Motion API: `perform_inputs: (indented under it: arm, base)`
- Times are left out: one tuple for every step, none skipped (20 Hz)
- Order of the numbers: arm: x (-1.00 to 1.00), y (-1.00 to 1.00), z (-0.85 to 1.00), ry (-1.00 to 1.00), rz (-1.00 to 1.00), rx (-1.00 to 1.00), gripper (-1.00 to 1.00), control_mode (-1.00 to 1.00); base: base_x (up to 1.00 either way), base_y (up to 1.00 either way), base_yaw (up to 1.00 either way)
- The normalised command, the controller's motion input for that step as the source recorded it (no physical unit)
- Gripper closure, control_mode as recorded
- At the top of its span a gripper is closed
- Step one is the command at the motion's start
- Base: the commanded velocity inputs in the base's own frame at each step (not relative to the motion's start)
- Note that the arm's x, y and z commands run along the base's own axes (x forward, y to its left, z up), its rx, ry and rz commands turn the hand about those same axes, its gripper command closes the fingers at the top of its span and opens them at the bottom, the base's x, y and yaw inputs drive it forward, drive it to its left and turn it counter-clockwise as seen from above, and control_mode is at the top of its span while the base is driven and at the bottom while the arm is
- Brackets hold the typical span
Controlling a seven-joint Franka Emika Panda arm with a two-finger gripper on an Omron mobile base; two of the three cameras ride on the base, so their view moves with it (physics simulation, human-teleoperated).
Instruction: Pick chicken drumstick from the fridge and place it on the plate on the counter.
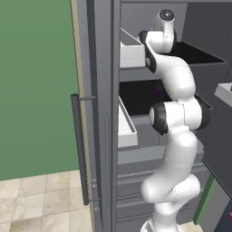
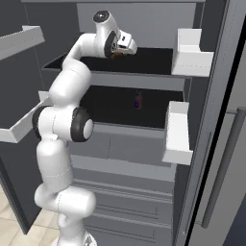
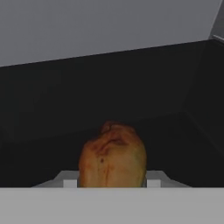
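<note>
The gripper [image 2: 116,52] sits on the fridge's [image 2: 144,19] upper dark shelf, and the chicken drumstick [image 3: 113,156] is right between its fingers. The fingers are pinching the drumstick from both sides, just above the shelf floor.

- The chicken drumstick [image 3: 113,155] is cut off at its lower end in the hand view.
- In the right base view, the end effector [image 2: 126,49] hides nearly all of it.
- A tiny purple item [image 2: 138,100] on the lower fridge [image 2: 144,115] shelf is too small to identify.
</note>
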Motion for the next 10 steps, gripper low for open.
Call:
perform_inputs:
  arm:
    - [-0.8,0.0,-0.04,-0.18,0.09,0.0,1.0,-1.0]
    - [-0.79,0.0,-0.11,-0.19,0.09,0.0,1.0,-1.0]
    - [-0.74,0.0,-0.16,-0.19,0.1,0.0,1.0,-1.0]
    - [-0.74,0.0,-0.14,-0.18,0.1,0.0,1.0,-1.0]
    - [-0.69,0.0,-0.01,-0.13,0.09,0.0,1.0,-1.0]
    - [-0.63,0.0,0.0,-0.06,0.07,0.0,1.0,-1.0]
    - [-0.62,0.0,0.0,0.0,0.07,0.0,1.0,-1.0]
    - [-0.67,0.0,0.06,0.0,0.06,0.0,1.0,-1.0]
    - [-0.71,0.0,0.09,0.06,0.05,0.0,1.0,-1.0]
    - [-0.79,0.0,0.16,0.13,0.04,0.0,1.0,-1.0]
  base:
    - [0.0,0.0,0.0]
    - [0.0,0.0,0.0]
    - [0.0,0.0,0.0]
    - [0.0,0.0,0.0]
    - [0.0,0.0,0.0]
    - [0.0,0.0,0.0]
    - [0.0,0.0,0.0]
    - [0.0,0.0,0.0]
    - [0.0,0.0,0.0]
    - [0.0,0.0,0.0]
